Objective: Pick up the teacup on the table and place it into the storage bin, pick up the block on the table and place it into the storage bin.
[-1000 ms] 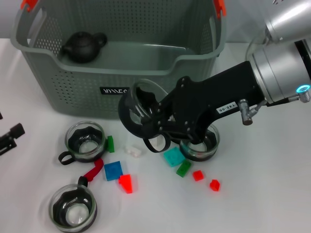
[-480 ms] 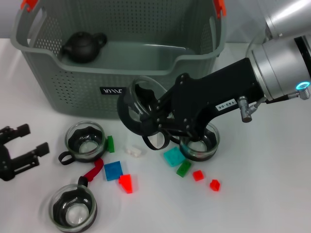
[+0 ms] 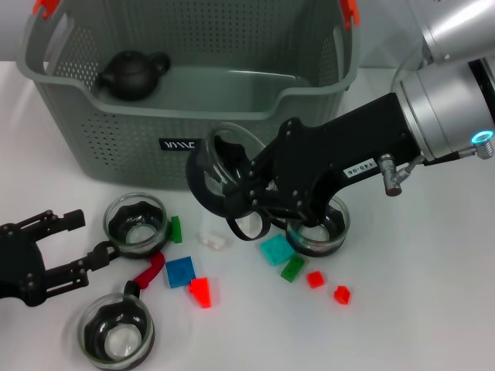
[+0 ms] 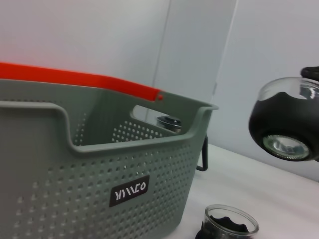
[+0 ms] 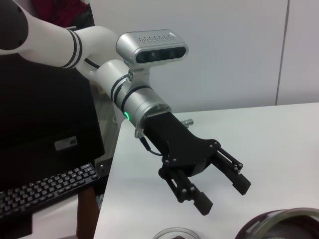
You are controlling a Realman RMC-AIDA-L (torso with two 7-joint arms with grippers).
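head view: high, looking down on table (image 3: pixel 433 309) and storage bin (image 3: pixel 116 139) | left wrist: low, close to the bin's labelled front (image 4: pixel 129 190), facing it | right wrist: faces the left gripper (image 5: pixel 222 184) across the table | shared: bin, held teacup (image 4: pixel 284 129)

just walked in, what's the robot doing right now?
The right claw holds a glass teacup lifted in front of the storage bin, not yet inside it. The left claw is open, low beside another teacup on the table. Small blocks lie scattered there; a black teapot sits in the bin.
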